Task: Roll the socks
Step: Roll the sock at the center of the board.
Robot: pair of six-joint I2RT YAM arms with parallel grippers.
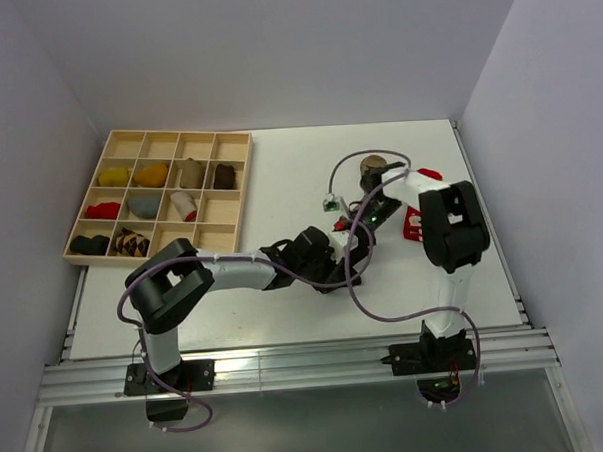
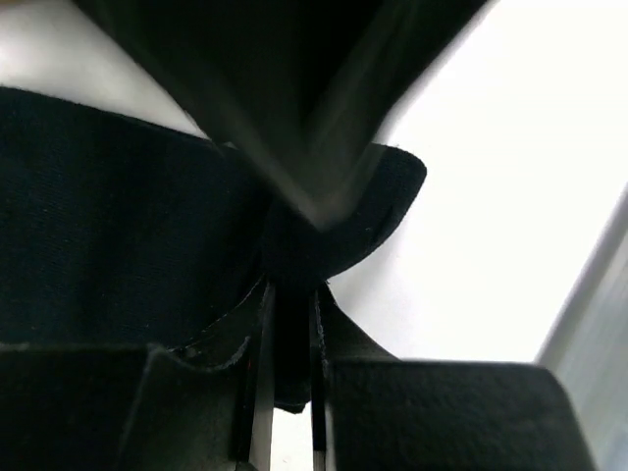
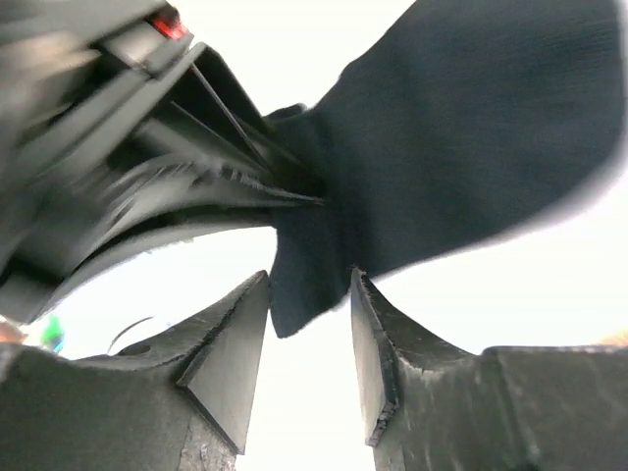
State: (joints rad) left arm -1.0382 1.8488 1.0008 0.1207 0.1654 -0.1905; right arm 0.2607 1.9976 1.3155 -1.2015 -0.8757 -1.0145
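A plain black sock point(image 2: 118, 216) is held by my left gripper at the middle of the table. In the left wrist view my left gripper point(image 2: 291, 294) is shut on a fold of it. The right wrist view shows the same black sock point(image 3: 471, 147) with one corner hanging loosely between the fingers of my right gripper point(image 3: 309, 277), which stand apart, open. From above, the left gripper point(image 1: 343, 256) and the right gripper point(image 1: 367, 215) meet close together. A red sock point(image 1: 415, 222) with white marks lies beside the right arm.
A brownish roll point(image 1: 372, 166) stands on the table behind the right gripper. A wooden compartment tray point(image 1: 246, 178) at the back left holds several sock bundles, among them yellow, orange, red, black and argyle ones. A purple cable loops over both arms.
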